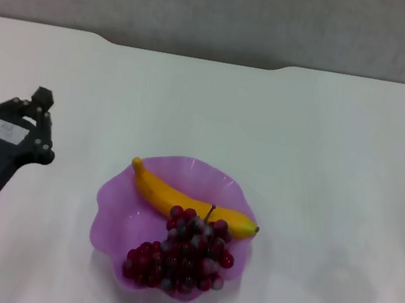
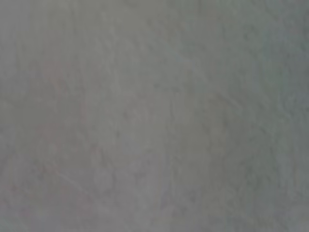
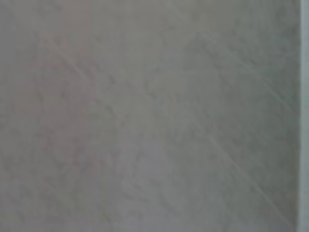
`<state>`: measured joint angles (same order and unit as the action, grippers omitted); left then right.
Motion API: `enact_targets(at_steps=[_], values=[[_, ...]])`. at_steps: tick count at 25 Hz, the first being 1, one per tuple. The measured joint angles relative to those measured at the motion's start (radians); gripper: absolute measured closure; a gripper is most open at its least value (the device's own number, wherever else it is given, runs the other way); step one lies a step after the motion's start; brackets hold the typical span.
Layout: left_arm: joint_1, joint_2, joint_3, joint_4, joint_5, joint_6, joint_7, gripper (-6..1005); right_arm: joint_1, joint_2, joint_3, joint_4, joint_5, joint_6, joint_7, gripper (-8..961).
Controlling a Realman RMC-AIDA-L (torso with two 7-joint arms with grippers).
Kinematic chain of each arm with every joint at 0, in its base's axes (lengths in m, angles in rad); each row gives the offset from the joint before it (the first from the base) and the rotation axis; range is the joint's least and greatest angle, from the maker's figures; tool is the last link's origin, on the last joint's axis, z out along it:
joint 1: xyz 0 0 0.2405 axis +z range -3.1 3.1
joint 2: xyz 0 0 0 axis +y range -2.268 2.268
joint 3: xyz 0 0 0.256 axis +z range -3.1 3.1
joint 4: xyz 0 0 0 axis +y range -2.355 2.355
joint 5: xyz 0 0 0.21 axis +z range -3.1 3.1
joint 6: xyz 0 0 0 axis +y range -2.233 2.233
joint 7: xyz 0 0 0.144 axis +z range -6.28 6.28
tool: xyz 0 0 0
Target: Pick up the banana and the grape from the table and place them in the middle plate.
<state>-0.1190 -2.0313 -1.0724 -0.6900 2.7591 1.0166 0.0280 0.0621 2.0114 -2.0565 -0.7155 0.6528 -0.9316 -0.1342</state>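
Observation:
The purple scalloped middle plate (image 1: pixel 111 206) sits on the white table (image 1: pixel 326 157), near its front middle. The yellow banana (image 1: pixel 160 193) lies across the plate's far half. The dark red grape bunch (image 1: pixel 181 257) lies in the plate's near half, its stem touching the banana. My left gripper (image 1: pixel 43 97) is over the table at the left, well apart from the plate and holding nothing. My right gripper is out of the head view. Both wrist views show only bare grey-white surface.
The table's far edge has a dark notch (image 1: pixel 195 53) at the middle. Beyond it is a grey wall.

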Motion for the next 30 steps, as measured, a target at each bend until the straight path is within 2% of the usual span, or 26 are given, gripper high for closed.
enact_targets(at_steps=[7,14,21,27,30], values=[[-0.056,-0.006,0.005,0.084,-0.001,0.058,-0.037,974,0.123,0.001,-0.006,0.24,0.131,-0.045,0.037,925],[-0.099,-0.009,0.006,0.155,-0.002,0.081,-0.069,974,0.195,0.0,0.004,0.352,0.148,-0.046,0.131,925],[-0.193,-0.011,0.006,0.245,-0.003,0.08,-0.138,973,0.281,-0.002,0.007,0.426,0.15,-0.04,0.209,925],[-0.341,-0.011,0.006,0.342,-0.002,0.071,-0.141,973,0.343,-0.002,0.038,0.49,0.15,-0.04,0.21,925],[-0.363,-0.011,0.002,0.346,-0.003,0.072,-0.141,973,0.364,-0.001,0.046,0.501,0.15,-0.037,0.208,925]])
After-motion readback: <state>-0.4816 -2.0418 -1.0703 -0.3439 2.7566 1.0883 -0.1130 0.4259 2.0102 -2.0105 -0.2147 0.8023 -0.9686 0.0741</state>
